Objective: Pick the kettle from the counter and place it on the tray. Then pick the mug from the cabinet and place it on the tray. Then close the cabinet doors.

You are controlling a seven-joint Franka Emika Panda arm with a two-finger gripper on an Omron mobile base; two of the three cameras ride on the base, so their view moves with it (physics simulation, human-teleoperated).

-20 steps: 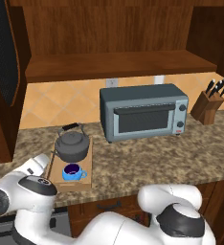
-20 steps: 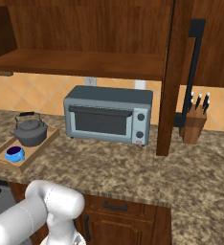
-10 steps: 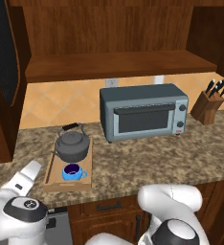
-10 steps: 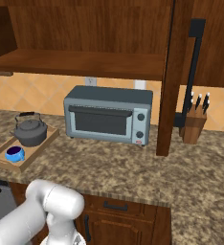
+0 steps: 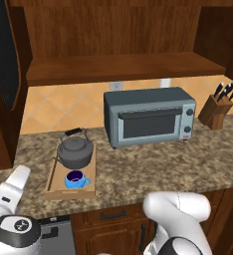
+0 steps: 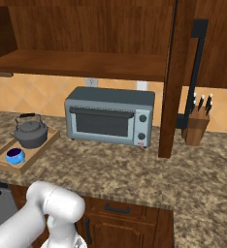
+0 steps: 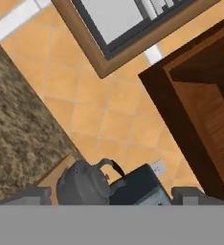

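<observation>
Even, diffuse rendered lighting is seen throughout, without glare or strong highlights. The cabinet (image 5: 113, 35) interior is kept dim, and soft shadow is cast beneath its shelf onto the wall. Faint shading is laid under the kettle (image 5: 75, 151). Focus is uniform; edges are slightly jagged, textures coarse, and no edge distortion is noticed.

Kitchen: granite counter (image 5: 153, 167), toaster oven (image 5: 149, 116)

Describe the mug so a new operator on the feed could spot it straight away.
Find the grey-blue toaster oven on the granite counter; to its left lies a light wooden tray. The mug sits on the tray's near end, in front of the dark kettle. It is the only bright blue thing there, and much smaller than the kettle.
</observation>
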